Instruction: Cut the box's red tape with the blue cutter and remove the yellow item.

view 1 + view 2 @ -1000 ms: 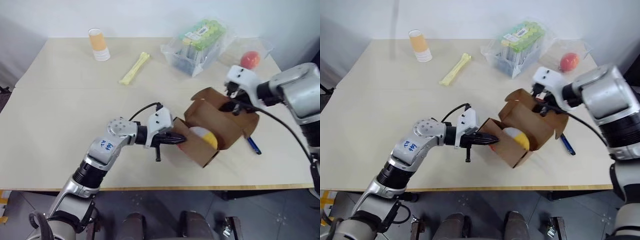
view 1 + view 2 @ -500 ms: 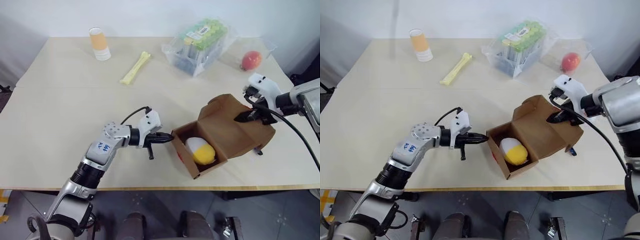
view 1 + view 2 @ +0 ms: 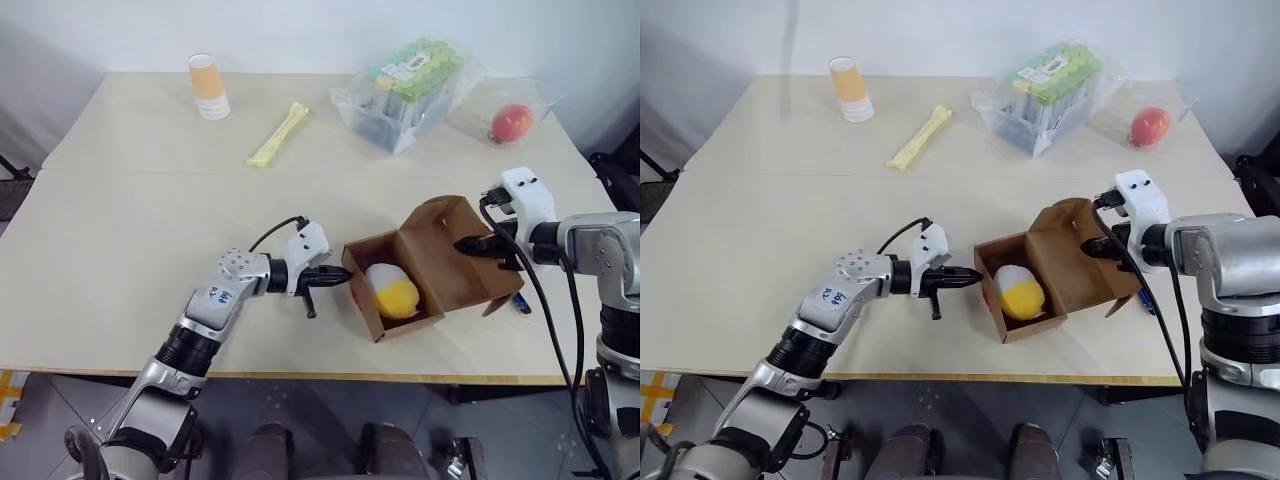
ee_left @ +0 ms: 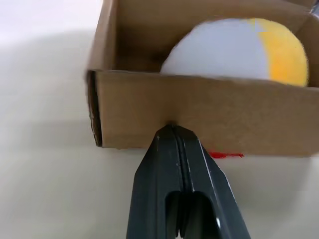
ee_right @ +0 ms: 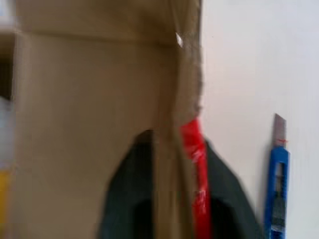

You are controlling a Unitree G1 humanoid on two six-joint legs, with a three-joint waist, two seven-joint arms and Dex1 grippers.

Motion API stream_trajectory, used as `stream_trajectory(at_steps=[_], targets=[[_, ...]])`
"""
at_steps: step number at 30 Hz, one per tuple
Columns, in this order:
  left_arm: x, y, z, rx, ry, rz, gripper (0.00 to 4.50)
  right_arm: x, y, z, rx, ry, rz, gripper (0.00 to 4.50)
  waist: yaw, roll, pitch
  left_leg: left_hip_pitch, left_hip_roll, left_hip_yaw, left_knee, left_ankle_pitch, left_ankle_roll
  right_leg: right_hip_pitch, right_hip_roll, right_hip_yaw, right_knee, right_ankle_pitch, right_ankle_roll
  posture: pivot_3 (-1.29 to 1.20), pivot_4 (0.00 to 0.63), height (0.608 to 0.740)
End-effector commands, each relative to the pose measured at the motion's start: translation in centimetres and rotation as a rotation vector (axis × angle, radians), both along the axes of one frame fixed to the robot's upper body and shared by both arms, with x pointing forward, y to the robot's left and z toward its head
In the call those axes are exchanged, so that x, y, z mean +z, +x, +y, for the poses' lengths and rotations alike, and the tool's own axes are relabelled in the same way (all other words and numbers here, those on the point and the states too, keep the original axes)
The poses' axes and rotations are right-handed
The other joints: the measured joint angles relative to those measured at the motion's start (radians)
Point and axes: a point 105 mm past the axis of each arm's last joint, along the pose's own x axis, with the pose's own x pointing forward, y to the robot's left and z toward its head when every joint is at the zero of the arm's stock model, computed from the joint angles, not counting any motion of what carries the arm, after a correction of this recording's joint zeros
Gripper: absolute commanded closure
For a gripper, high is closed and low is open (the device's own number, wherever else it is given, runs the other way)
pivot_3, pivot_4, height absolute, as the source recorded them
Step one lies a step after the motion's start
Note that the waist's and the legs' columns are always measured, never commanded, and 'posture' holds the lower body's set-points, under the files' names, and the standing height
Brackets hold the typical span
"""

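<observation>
The box [image 3: 415, 268] sits open near the table's [image 3: 120, 230] front edge with the egg [image 3: 392, 292], half white and half yellow, lying in it; smooth, rounded and probably light, it would likely slip from a pinch at its ends, so a hold across its middle from above looks safest. The left gripper [image 4: 175, 133], fingers pressed together and empty, touches the box's near wall just above a scrap of tape [image 4: 226, 155]. The right gripper [image 5: 174, 149] has its fingers either side of the raised lid flap, jaws partly apart, with the cutter [image 5: 274, 184] lying on the table just beyond.
</observation>
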Motion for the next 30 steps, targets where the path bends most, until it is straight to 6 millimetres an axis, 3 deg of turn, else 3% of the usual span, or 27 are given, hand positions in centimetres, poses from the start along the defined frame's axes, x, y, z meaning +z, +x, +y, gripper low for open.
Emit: stream_trajectory(at_steps=[1, 6, 7, 12, 14, 16, 17, 19, 21, 24, 27, 30], targets=[[1.5, 0.9, -0.6, -0.002, -0.014, -0.070, 4.50, 2.0, -0.5, -0.9, -0.024, -0.029, -0.073, 2.08, -0.001, 0.000, 0.000, 0.000, 0.000, 0.000, 0.000, 0.000, 0.000, 0.000, 0.000, 0.000, 0.000, 0.000, 0.000, 0.00, 0.150, 0.740], [1.9, 2.0, 0.0, 0.047, -0.029, -0.078, 4.50, 4.9, -0.9, -1.3, 0.001, -0.016, -0.125, 0.49, -0.003, 0.000, 0.000, 0.000, 0.000, 0.000, -0.001, 0.000, 0.000, -0.001, 0.000, 0.000, 0.000, 0.000, 0.000, 0.00, 0.150, 0.740], [2.1, 2.1, 0.2, 0.051, -0.034, -0.079, 4.12, 5.8, -1.2, -1.2, 0.031, 0.006, -0.141, 0.12, -0.004, 0.000, 0.000, 0.000, 0.000, 0.000, -0.001, 0.000, 0.000, -0.001, 0.000, 0.000, 0.000, 0.000, 0.000, 0.00, 0.150, 0.740], [4.4, 2.2, 2.3, 0.036, -0.097, -0.128, 2.72, 9.3, -2.8, -2.2, 0.211, 0.006, -0.316, 0.00, 0.001, -0.001, 0.001, 0.000, 0.000, 0.000, -0.001, 0.000, 0.000, -0.001, 0.000, 0.000, -0.001, 0.000, 0.000, 0.00, 0.150, 0.740], [6.1, 2.5, 5.0, 0.076, -0.107, -0.138, 2.15, 9.6, -3.9, -3.2, 0.266, 0.007, -0.333, 0.00, 0.000, -0.001, 0.001, 0.000, 0.000, 0.000, -0.001, 0.000, 0.000, -0.001, 0.000, 0.000, -0.001, 0.000, 0.000, 0.00, 0.150, 0.740], [7.1, 1.7, 8.2, 0.076, -0.100, -0.116, 1.56, 9.8, -5.7, -3.2, 0.435, -0.025, -0.409, 0.00, -0.002, -0.002, 0.001, 0.000, 0.000, 0.000, -0.001, 0.000, 0.000, -0.001, 0.000, 0.000, -0.002, 0.000, 0.000, 0.00, 0.150, 0.740], [7.2, 1.1, 9.3, 0.066, -0.091, -0.101, 1.23, 9.7, -6.5, -3.2, 0.509, -0.048, -0.444, 0.00, -0.003, -0.003, 0.002, 0.000, 0.000, 0.000, -0.002, 0.000, 0.000, -0.001, 0.000, 0.000, -0.001, 0.000, 0.000, 0.00, 0.150, 0.740], [5.6, -0.2, 13.2, 0.089, 0.026, -0.062, 0.70, 8.7, -7.9, -3.7, 0.560, 0.004, -0.472, 0.00, -0.011, -0.003, 0.002, 0.000, 0.000, 0.001, -0.003, 0.000, 0.000, -0.001, 0.000, 0.000, -0.002, 0.000, 0.000, 0.00, 0.150, 0.740], [4.3, 0.2, 18.3, 0.245, 0.182, -0.104, 0.04, 7.3, -9.0, -4.4, 0.541, 0.100, -0.465, 0.00, -0.016, -0.003, 0.002, 0.004, 0.000, 0.003, -0.005, -0.001, 0.000, 0.001, 0.000, 0.000, -0.002, 0.000, 0.000, 0.00, 0.150, 0.740], [3.7, -0.8, 22.8, 0.355, 0.234, -0.075, 0.02, 6.2, -10.6, -3.5, 0.621, 0.155, -0.552, 0.00, -0.014, -0.004, 0.002, 0.005, 0.001, 0.003, -0.005, -0.001, 0.000, 0.001, 0.000, -0.001, -0.001, 0.000, 0.000, 0.00, 0.150, 0.740], [3.3, -2.1, 24.2, 0.367, 0.204, -0.014, 0.02, 4.6, -12.4, -2.4, 0.711, 0.100, -0.588, 0.00, -0.001, -0.004, 0.003, 0.005, 0.001, 0.004, -0.002, -0.001, 0.000, 0.001, 0.000, 0.000, 0.000, 0.000, 0.000, 0.00, 0.150, 0.740], [5.1, -1.5, 21.6, 0.322, 0.105, -0.052, 0.02, 3.0, -13.9, -2.3, 0.737, 0.020, -0.594, 0.00, 0.023, -0.004, 0.003, 0.005, 0.001, 0.002, -0.002, -0.001, 0.000, 0.002, 0.000, -0.001, 0.000, 0.000, 0.000, 0.00, 0.150, 0.740]])
